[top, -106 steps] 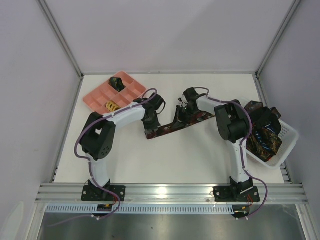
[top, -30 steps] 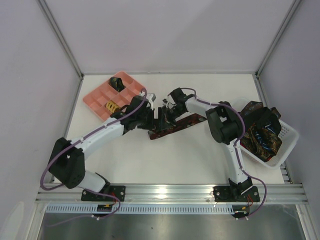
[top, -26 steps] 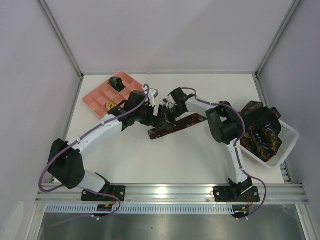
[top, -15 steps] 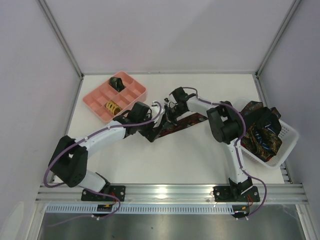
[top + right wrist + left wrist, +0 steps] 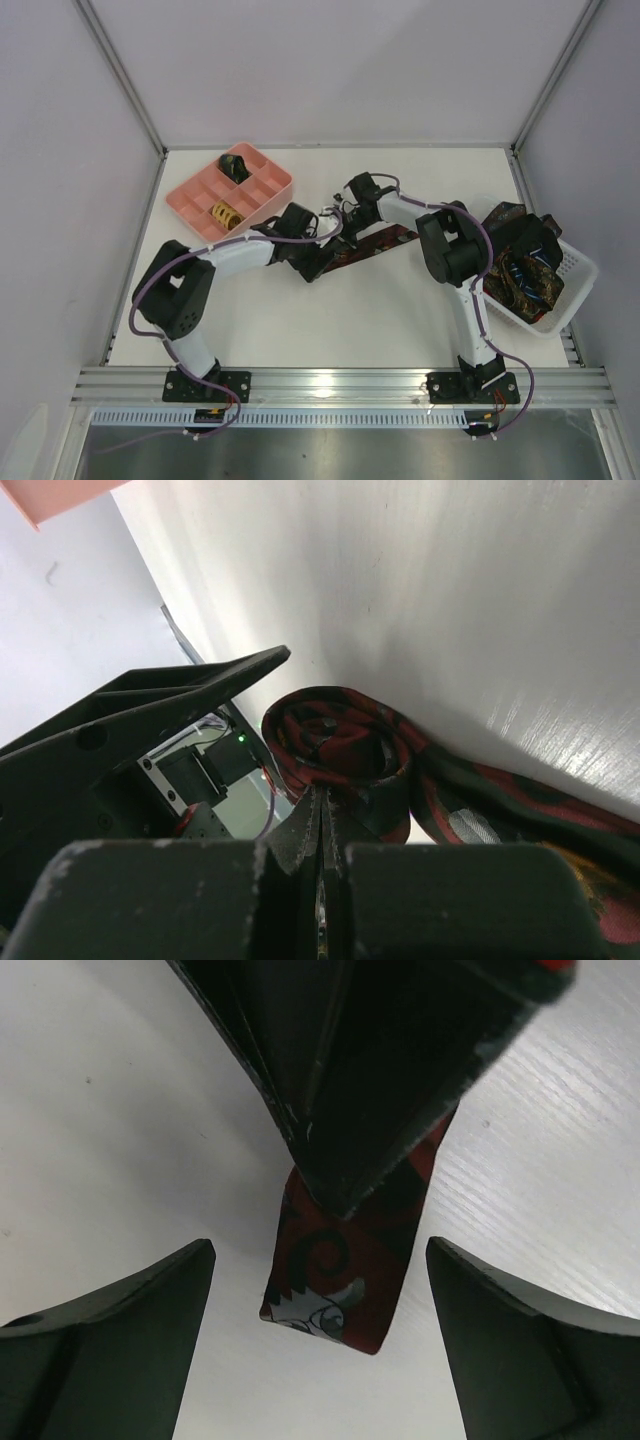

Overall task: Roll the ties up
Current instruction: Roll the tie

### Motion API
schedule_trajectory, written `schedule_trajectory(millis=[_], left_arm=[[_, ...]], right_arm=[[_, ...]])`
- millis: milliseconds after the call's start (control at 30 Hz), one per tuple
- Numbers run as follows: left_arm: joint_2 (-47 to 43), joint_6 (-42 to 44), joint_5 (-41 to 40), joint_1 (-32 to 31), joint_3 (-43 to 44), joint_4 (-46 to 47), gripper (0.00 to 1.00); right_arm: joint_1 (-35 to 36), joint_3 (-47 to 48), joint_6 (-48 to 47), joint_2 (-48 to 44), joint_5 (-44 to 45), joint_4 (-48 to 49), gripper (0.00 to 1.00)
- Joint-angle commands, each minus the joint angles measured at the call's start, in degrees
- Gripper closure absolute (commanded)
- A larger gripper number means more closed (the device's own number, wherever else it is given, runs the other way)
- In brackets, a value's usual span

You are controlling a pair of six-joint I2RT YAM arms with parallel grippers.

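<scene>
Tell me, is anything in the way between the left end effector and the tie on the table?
The right end effector is. The left end effector is open, and the rolled-up end of the tie lies on the table right between its fingers. The right end effector grips the rolled part.

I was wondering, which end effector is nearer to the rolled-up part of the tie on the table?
Right. The right end effector is shut on the roll; the left end effector is open, straddling the rolled-up end of the tie.
</scene>
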Motion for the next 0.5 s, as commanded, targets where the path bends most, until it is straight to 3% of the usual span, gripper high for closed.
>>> schedule_trajectory(millis=[0, 467], left_arm=[[1.71, -0.06, -0.99, -0.20, 2.91, 2.97, 0.08], [7.25, 0.64, -0.37, -2.13, 6.96, -0.63, 0.17]], right_arm=[[-0.21, -1.04, 2.45, -1.14, -1.84, 3.03, 1.00], [-6.27, -5.51, 9.48, -7.20, -1.93, 8.92, 1.00]])
